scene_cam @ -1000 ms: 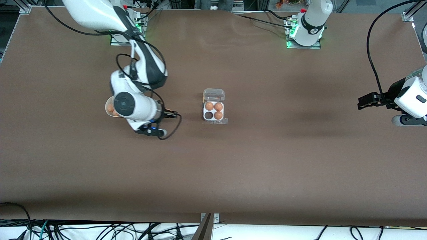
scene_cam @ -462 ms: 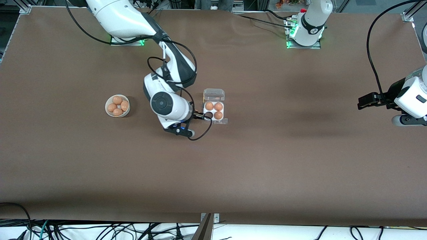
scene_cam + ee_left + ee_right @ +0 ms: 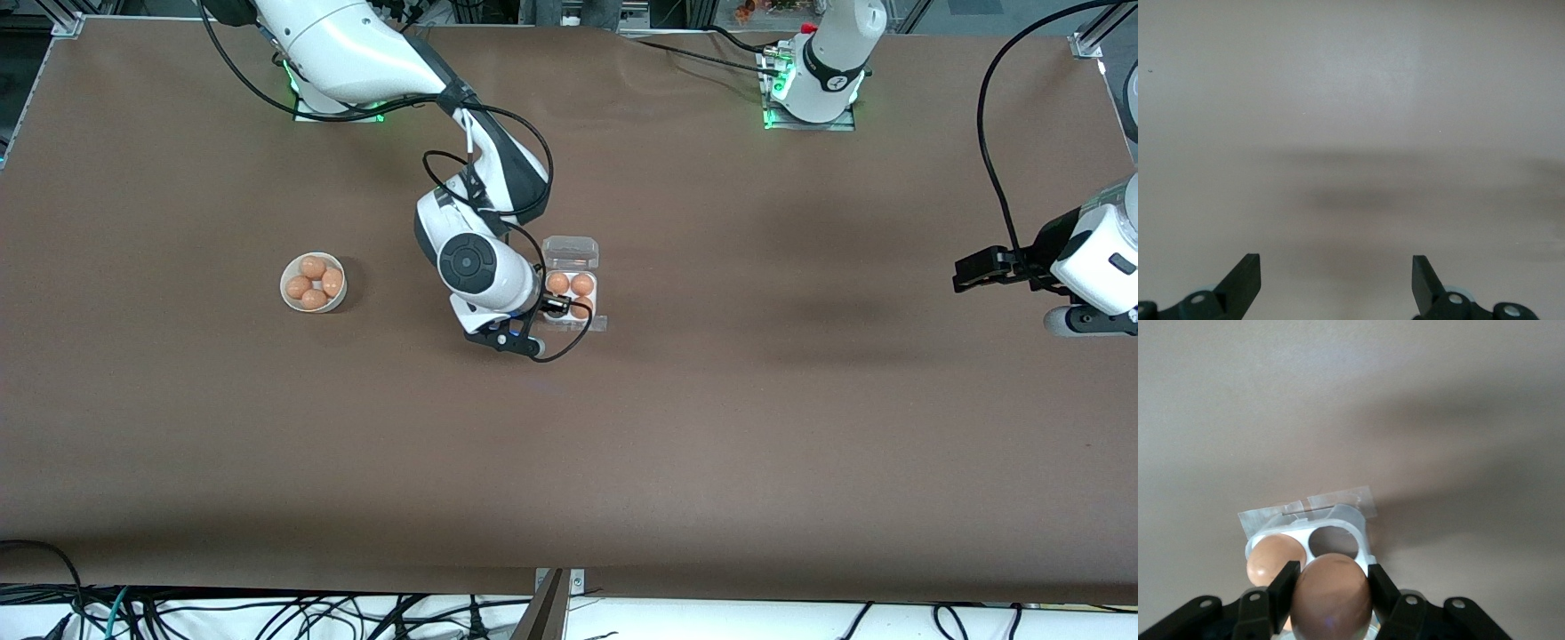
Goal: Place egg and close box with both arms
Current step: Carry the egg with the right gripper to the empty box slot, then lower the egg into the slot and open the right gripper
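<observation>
Box (image 3: 570,289) sits near mid-table, lid (image 3: 570,252) open and lying flat on the side farther from the front camera. Whitish tray holds 3 brown eggs visible in the front view; the 4th cell (image 3: 1333,543), nearer the front camera and toward the right arm's end, is empty in the right wrist view.

Right gripper (image 3: 1329,592) is over the box, above the empty cell's corner. Its fingers (image 3: 1285,587) are clamped on 1 brown egg (image 3: 1332,592), 1 pad on each side of the shell. In the right wrist view the held egg hangs above the tray, with the open cell and 1 seated egg (image 3: 1273,558) showing past it. Whether the held egg touches the tray: cannot tell.

Round white bowl (image 3: 313,283) stands well apart from the box, toward the right arm's end of the table, with 4 brown eggs in it.

Left gripper (image 3: 1336,283) waits over bare brown table (image 3: 711,427) at the left arm's end, well apart from the box. Its fingers stand wide apart with nothing between them.
</observation>
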